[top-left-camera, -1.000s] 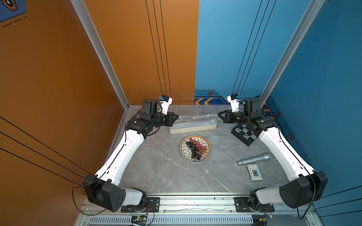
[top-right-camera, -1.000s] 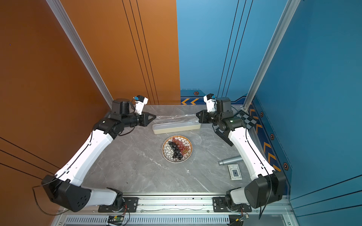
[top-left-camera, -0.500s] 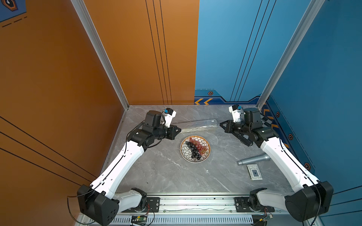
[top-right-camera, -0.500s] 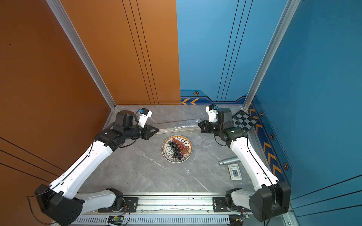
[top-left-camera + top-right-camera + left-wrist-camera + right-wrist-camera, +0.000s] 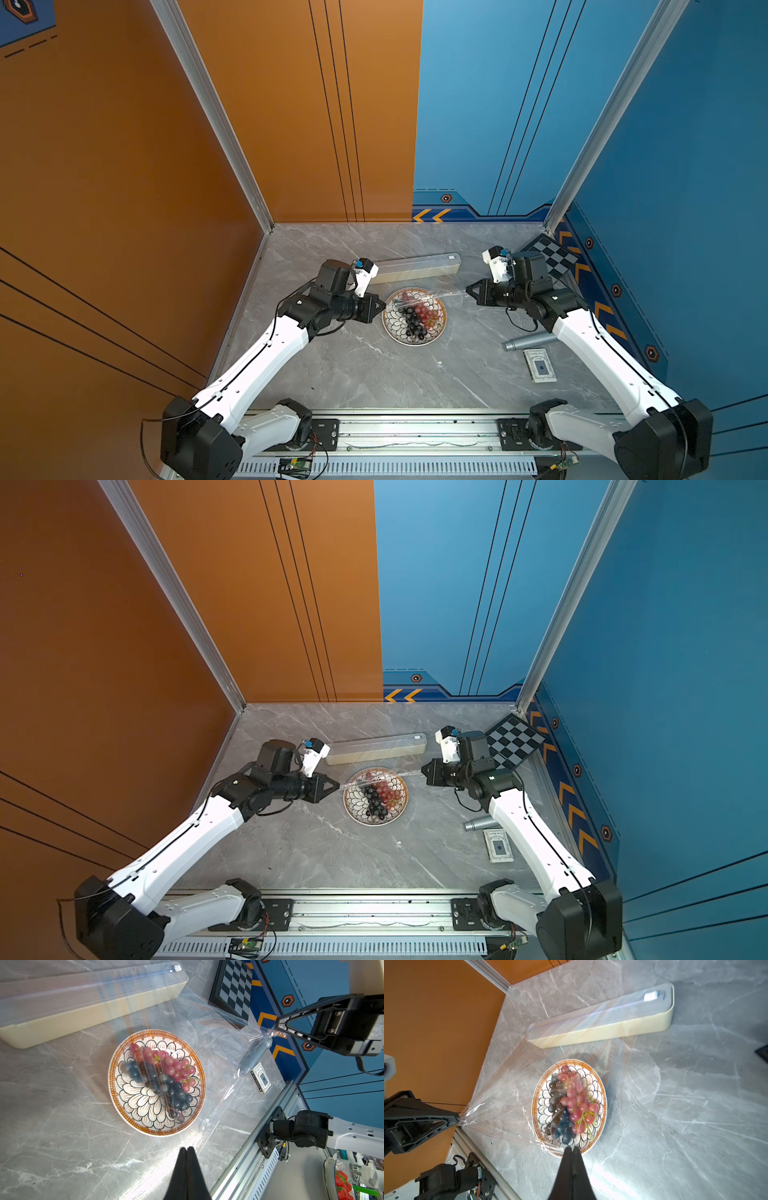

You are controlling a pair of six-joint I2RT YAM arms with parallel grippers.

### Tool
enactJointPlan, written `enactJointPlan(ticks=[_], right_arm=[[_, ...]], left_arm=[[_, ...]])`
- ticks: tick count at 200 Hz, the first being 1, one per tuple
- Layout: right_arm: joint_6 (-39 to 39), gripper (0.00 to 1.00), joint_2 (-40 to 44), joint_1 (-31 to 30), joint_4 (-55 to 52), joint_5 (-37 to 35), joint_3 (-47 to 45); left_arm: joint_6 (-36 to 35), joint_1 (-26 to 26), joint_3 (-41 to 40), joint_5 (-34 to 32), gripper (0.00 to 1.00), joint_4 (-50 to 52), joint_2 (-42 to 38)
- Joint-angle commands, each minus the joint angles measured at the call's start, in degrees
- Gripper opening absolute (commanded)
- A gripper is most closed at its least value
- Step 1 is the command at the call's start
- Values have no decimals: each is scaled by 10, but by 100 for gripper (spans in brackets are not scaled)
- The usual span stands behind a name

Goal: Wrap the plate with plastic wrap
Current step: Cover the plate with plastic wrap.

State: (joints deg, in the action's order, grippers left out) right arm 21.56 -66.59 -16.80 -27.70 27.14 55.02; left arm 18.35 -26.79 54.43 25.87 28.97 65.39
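Pincers on both arms are pressed closed on the plastic wrap [image 5: 500,1103], each pinching a bunched corner. The left pincer [image 5: 383,306] holds its corner just beside the rim of the plate [image 5: 397,332]; the right pincer [image 5: 468,288] holds the opposite corner near the plate's other side. The wrap stretches between them above the plate, which sits on the grey marble table [image 5: 365,374] carrying red and dark grapes [image 5: 417,313]. The cream dispenser box [image 5: 415,268] lies on the table just behind the plate. Whether the wrap touches the grapes I cannot tell.
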Motion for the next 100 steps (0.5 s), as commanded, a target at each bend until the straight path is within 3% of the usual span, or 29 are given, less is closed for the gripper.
enactJointPlan(ticks=[1,100], right_arm=[[12,0,16,-12,-22,1,-31],[26,0,16,-31,-15,-5,-102]], left_arm=[[17,-13,-29,-8,0,3,-16],[49,-57,-98,-24,0,-5,2]])
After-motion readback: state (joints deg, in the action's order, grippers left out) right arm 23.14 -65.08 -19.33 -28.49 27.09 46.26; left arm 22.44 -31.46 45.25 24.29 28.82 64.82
